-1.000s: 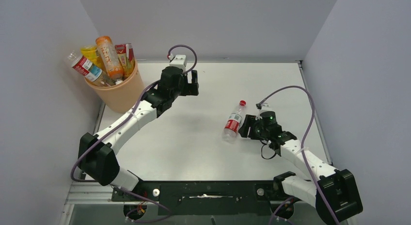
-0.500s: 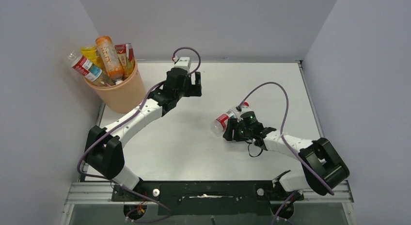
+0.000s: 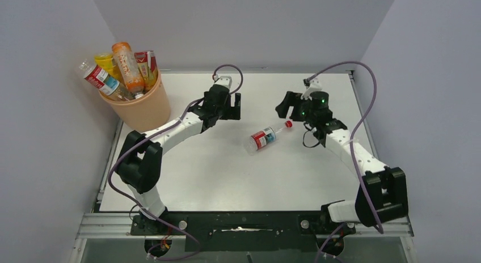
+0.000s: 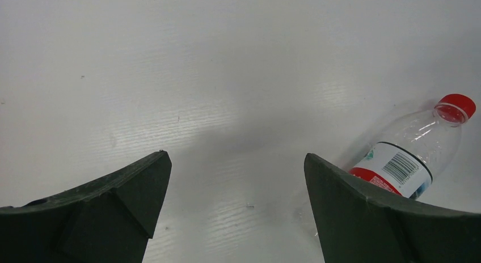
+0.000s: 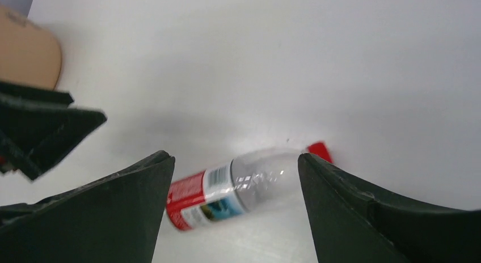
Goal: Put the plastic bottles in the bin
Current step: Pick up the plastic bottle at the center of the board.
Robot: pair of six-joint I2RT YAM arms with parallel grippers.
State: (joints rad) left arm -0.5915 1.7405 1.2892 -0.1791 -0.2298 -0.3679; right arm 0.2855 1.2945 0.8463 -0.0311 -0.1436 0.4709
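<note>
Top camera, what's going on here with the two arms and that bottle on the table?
Two robot arms are reaching over the table beside the orange bin at the far left, and several bottles already stick out of it. One red-capped bottle lies on its side in the middle of the table, held by neither arm. The left gripper and the right gripper are both open, one on either side of it.

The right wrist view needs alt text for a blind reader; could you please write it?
A small clear plastic bottle with a red cap and red label lies on its side on the white table, framed by the open right end effector. A peach-orange plastic bin shows top left.
</note>
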